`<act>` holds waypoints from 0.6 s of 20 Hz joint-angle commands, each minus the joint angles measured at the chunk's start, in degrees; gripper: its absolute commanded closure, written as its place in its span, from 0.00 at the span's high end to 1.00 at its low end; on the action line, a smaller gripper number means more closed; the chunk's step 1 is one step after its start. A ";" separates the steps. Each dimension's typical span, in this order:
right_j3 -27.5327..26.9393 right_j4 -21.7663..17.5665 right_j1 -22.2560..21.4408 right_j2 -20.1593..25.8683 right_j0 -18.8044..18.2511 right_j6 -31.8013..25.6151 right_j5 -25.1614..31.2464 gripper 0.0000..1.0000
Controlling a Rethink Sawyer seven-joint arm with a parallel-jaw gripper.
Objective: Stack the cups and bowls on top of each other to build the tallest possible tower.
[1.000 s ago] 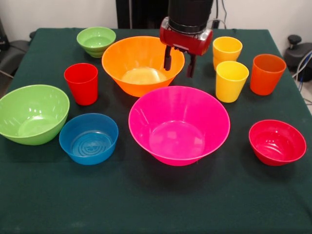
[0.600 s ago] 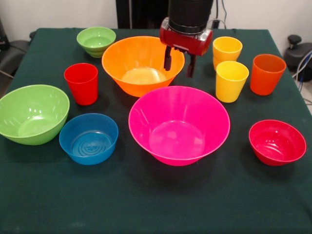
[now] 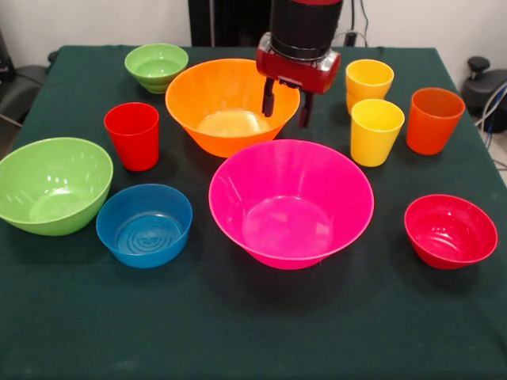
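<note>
Nothing stacked yet: every bowl and cup sits alone and upright on the green-clothed tabletop [image 3: 253,340]. Jaws [image 3: 285,103] hanging open and empty, moderately spread, straddling the near right rim of the large orange bowl [image 3: 226,107], one finger inside the rim, the other just outside it. Directly below the jaws and nearer the camera, large pink bowl [image 3: 291,204], its far rim almost under the fingertips and close beside the orange bowl. Just right of the jaws, two yellow cups, the far one [image 3: 369,81] partly hidden behind the near one [image 3: 376,131], the two touching or nearly so. Further right, orange cup [image 3: 433,119], apart from the yellow pair. Far down and right of the jaws, small red bowl [image 3: 450,230], well clear of the pink bowl. Left of the jaws beyond the orange bowl, small green bowl [image 3: 156,66] at the far edge. Lower left, red cup [image 3: 132,135], near the orange bowl but not touching. Farthest left and down, medium-large green bowl [image 3: 51,185], with the small blue bowl [image 3: 144,225] just beside it, between it and the pink bowl.
</note>
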 commanded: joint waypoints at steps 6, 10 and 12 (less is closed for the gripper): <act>-1.65 -4.26 7.82 0.60 0.28 -0.48 -6.54 1.00; -2.10 -3.64 8.17 0.17 0.63 -0.34 -5.65 1.00; -1.92 -3.09 7.98 0.12 0.51 -0.26 -4.79 1.00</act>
